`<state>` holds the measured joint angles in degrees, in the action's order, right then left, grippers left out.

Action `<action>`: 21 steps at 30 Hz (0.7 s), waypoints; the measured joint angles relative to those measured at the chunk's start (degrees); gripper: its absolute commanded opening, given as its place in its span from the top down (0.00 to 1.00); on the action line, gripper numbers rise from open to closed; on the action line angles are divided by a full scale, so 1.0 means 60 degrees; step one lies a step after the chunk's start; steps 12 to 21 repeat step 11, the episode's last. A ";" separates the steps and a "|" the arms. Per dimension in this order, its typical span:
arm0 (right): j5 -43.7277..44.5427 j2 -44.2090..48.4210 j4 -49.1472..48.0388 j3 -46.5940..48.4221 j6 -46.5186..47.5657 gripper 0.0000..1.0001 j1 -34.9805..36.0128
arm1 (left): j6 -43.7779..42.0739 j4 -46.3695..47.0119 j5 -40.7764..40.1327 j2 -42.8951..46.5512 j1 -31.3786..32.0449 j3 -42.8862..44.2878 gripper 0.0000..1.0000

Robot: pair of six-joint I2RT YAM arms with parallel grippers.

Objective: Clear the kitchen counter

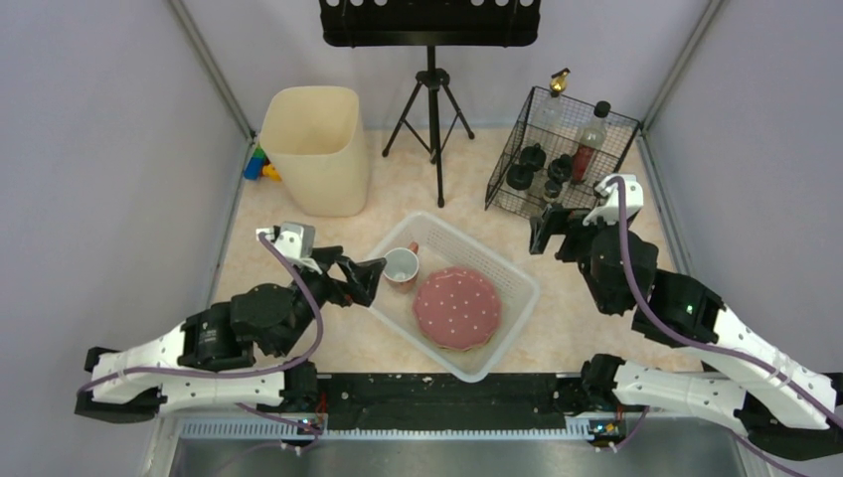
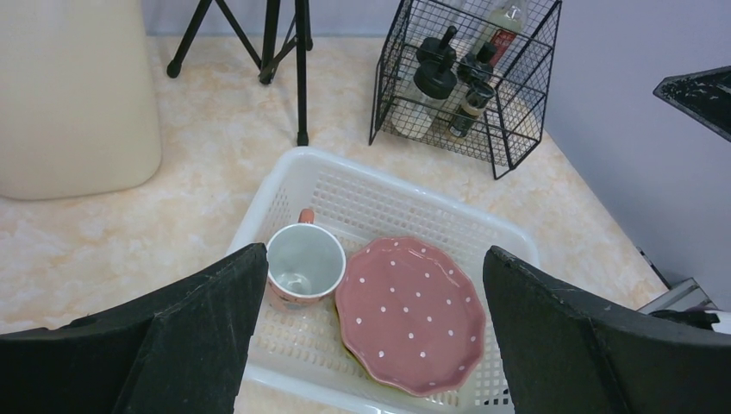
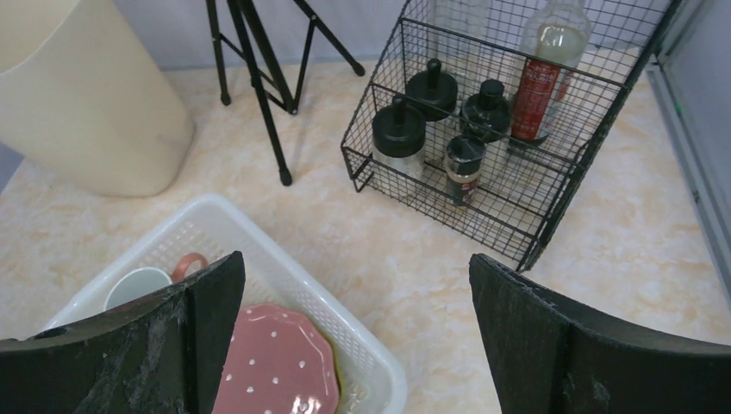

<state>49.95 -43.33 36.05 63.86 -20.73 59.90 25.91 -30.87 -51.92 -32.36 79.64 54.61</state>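
The kitchen counter (image 1: 398,214) is a pale beige marbled top. On it stands a white slotted basket (image 1: 517,283) that holds a pink polka-dot plate (image 1: 457,306) and a pink mug (image 1: 401,266) with a white inside. My left gripper (image 1: 360,275) is open and empty, hovering at the basket's left edge beside the mug (image 2: 302,266); the plate (image 2: 409,315) shows between its fingers. My right gripper (image 1: 550,231) is open and empty above the counter (image 3: 431,250), between the basket (image 3: 302,285) and the black wire rack (image 1: 562,149).
The wire rack (image 3: 517,129) holds black-lidded jars and bottles at the back right. A cream bin (image 1: 316,147) stands at the back left with small coloured toys (image 1: 260,164) behind it. A black tripod (image 1: 432,109) stands at the back centre.
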 measured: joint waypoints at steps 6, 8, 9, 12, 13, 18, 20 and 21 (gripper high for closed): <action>0.0736 -0.0237 0.0073 0.0000 -0.0015 0.01 -0.0004 | 0.0000 -0.0033 0.0029 0.0772 0.0000 -0.0215 0.01; 0.0922 -0.0353 0.0058 0.0000 0.0000 0.01 -0.0004 | -0.0025 -0.0033 0.0018 0.1129 0.0000 -0.0277 0.01; 0.0965 -0.0401 0.0033 -0.0004 0.0025 0.01 -0.0004 | -0.0036 -0.0029 -0.0004 0.1249 0.0000 -0.0280 0.01; 0.1013 -0.0503 -0.0033 -0.0007 0.0168 0.01 -0.0004 | -0.0087 -0.0011 -0.0011 0.1402 0.0000 -0.0280 0.01; 0.1013 -0.0503 -0.0033 -0.0007 0.0168 0.01 -0.0004 | -0.0087 -0.0011 -0.0011 0.1402 0.0000 -0.0280 0.01; 0.1013 -0.0503 -0.0033 -0.0007 0.0168 0.01 -0.0004 | -0.0087 -0.0011 -0.0011 0.1402 0.0000 -0.0280 0.01; 0.1013 -0.0503 -0.0033 -0.0007 0.0168 0.01 -0.0004 | -0.0087 -0.0011 -0.0011 0.1402 0.0000 -0.0280 0.01; 0.1013 -0.0503 -0.0033 -0.0007 0.0168 0.01 -0.0004 | -0.0087 -0.0011 -0.0011 0.1402 0.0000 -0.0280 0.01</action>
